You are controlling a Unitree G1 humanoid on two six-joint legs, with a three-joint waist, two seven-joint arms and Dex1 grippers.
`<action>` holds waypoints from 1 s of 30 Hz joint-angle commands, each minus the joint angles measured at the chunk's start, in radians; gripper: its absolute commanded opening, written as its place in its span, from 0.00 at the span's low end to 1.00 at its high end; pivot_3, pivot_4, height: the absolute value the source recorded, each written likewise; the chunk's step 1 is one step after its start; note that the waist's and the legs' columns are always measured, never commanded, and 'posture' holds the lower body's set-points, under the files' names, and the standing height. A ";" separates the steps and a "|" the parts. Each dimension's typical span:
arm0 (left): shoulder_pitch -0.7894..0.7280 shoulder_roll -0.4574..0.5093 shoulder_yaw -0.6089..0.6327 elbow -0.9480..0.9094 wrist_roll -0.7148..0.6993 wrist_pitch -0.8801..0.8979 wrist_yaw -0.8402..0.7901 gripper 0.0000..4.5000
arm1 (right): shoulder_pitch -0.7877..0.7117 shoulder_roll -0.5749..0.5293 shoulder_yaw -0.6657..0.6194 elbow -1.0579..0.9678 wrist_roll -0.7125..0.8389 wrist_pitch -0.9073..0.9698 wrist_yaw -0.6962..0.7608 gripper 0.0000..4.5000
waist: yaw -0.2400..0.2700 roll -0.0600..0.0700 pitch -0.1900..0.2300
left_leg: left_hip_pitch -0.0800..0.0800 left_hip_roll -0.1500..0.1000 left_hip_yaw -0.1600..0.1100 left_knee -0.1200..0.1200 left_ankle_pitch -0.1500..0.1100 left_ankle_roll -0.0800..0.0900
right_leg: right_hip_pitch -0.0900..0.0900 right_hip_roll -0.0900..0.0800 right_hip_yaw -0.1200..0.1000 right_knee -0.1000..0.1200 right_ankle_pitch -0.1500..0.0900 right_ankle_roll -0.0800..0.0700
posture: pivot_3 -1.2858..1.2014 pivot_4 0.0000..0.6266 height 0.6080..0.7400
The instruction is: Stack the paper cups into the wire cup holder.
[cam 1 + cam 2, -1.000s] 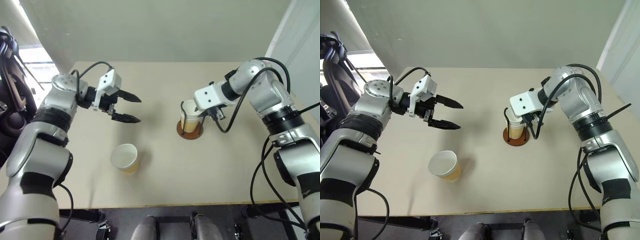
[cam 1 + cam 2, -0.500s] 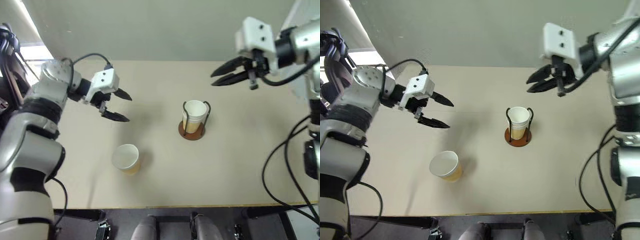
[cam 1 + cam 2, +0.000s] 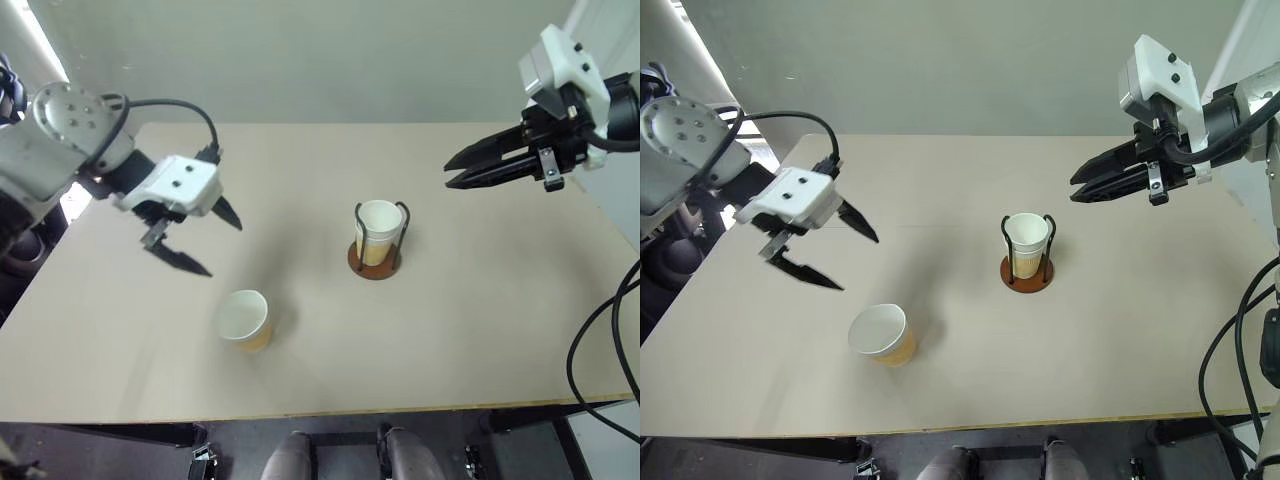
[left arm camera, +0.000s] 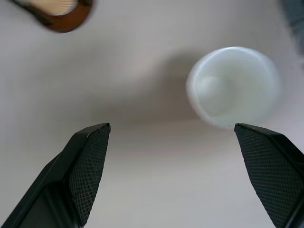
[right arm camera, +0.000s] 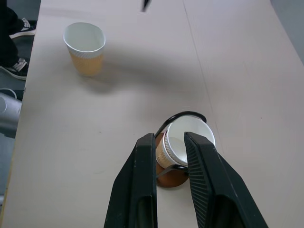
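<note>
Tan desk (image 3: 480, 330) carries one loose cup (image 3: 243, 319) near-left, waiting under the wide-open left pincer (image 3: 200, 240); stacked cups (image 3: 377, 231) sit in the wire holder (image 3: 374, 262), so the right pincer (image 3: 453, 170), narrow and empty, hangs clear.

Even, fairly bright indoor light falls on the pale table (image 3: 450, 330). A strong white glare burns at the far left, probably a window. Soft, blurry shadows lie on the table beside the loose cup (image 3: 243, 319) and the holder (image 3: 376, 258), with a broader faint shadow under the left gripper (image 3: 200, 240). Both head views are sharp, with slight bending toward the edges. The left wrist view is soft: the cup and holder there look smeared, while the fingers (image 4: 88, 164) are crisp. The right wrist view is clear.
</note>
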 commanded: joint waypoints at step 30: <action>0.096 0.260 -0.068 -0.447 0.147 -0.127 -0.034 1.00 | -0.100 -0.049 0.095 0.134 0.018 -0.122 0.007 0.19 | -0.001 0.000 0.000 | 0.005 -0.001 -0.016 -0.002 -0.004 -0.009 | 0.001 0.008 -0.003 0.016 -0.017 -0.013 | 0.52 0.24 1.00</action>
